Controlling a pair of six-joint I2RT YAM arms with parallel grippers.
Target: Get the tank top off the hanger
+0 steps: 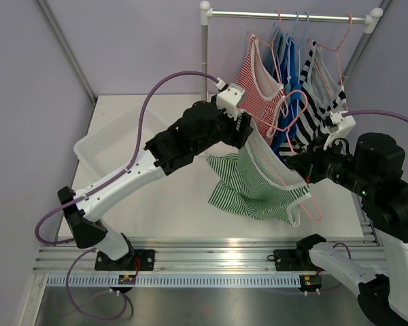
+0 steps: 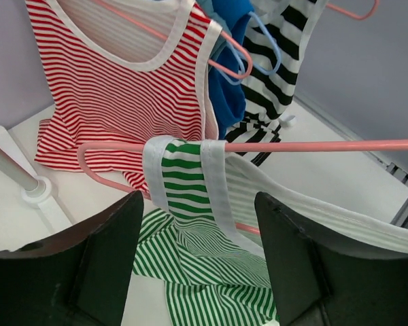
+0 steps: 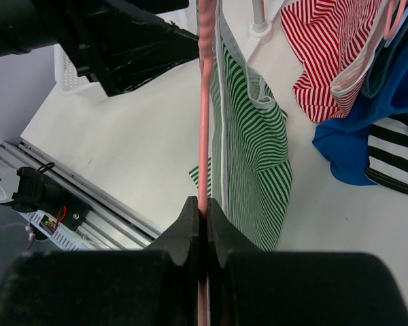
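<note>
Top camera looks down; both close wrist cameras share the hanger [image 2: 313,145].

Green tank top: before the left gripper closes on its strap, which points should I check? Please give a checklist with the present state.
1. Right gripper shut on pink hanger: ok.
2. Left gripper open: ok.
3. Green tank top strap lined up between left fingers: ok.
4. Fingers far enough forward around strap: cannot tell.
5. Strap off hanger: not ok, it lies over the bar.
</note>
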